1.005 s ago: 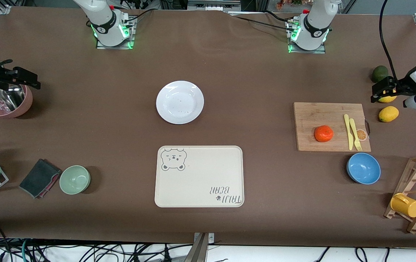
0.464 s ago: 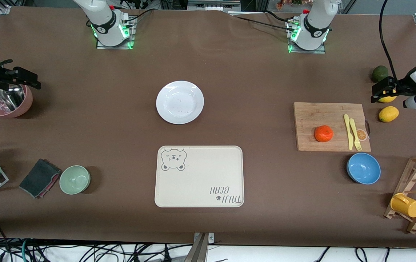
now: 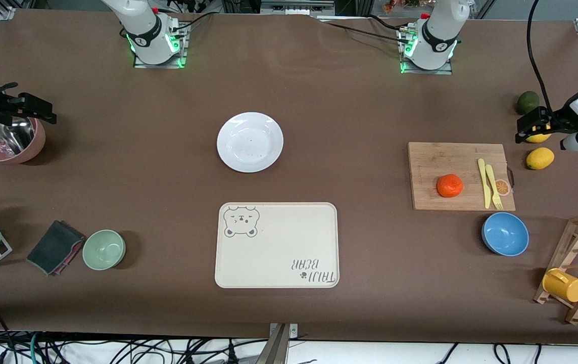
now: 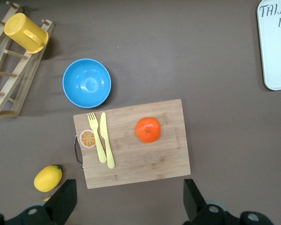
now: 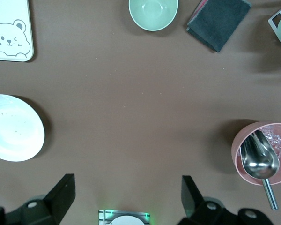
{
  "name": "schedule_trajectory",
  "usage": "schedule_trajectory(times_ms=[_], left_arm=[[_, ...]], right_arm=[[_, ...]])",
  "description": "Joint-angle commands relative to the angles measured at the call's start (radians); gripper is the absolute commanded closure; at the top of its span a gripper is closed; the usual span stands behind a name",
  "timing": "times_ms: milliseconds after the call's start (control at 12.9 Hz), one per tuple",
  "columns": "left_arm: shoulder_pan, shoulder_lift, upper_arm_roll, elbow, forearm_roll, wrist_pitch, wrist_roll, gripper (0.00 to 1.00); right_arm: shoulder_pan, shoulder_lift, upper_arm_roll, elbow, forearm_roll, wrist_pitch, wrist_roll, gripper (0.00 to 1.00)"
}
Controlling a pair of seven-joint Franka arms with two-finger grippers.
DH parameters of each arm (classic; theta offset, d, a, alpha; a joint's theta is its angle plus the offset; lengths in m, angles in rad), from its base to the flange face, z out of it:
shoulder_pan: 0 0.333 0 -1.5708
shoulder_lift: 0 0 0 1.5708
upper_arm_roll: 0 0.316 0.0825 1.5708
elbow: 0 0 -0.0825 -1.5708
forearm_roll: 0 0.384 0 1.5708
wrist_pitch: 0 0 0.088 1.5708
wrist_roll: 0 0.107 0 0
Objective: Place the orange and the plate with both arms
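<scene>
A: Left pincer (image 4: 126, 206)?
B: Up in the air at the left arm's end of the tabletop (image 3: 370, 111), above the lemons (image 3: 539, 158). Fingers (image 4: 63, 201) spread wide, nothing held. Waiting.

A: Orange (image 3: 450, 185) relative to it?
B: Below the left pincer and toward the tabletop's middle, well apart from it. Resting on the board (image 3: 435, 162), beside the yellow knife (image 3: 483, 183) and fork (image 3: 493, 187). Untouched. Blue bowl (image 3: 505, 233) just off the board.

A: Right pincer (image 5: 126, 201)?
B: Aloft at the right arm's end, over the pink bowl (image 3: 36, 141) holding a scoop (image 5: 258, 164). Fingers (image 5: 61, 194) at full spread, empty. Also waiting.

A: Plate (image 3: 250, 142) relative to it?
B: Well apart from the right pincer, toward the tabletop's centre, flat and bare. Nothing touching it.

A: Other items near the right pincer?
B: Green bowl (image 3: 104, 249) and dark cloth (image 3: 55, 247) side by side, nearer the front camera than the pink bowl. Bear tray (image 3: 277, 245) nearer the camera than the plate, bare.
</scene>
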Motion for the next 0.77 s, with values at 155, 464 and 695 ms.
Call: schedule_trajectory(times_ms=[155,464,695], left_arm=[[-0.011,-0.002,0.004,-0.012,0.030,0.016,0.015,0.00],[-0.011,-0.002,0.004,-0.009,0.030,0.014,0.015,0.00],[-0.034,0.151,0.003,0.019,-0.001,0.013,0.012,0.00]], right_arm=[[0.001,0.012,0.004,0.030,0.000,-0.018,0.000,0.00],[0.001,0.012,0.004,0.030,0.000,-0.020,-0.002,0.00],[0.001,0.012,0.004,0.030,0.000,-0.020,-0.002,0.00]])
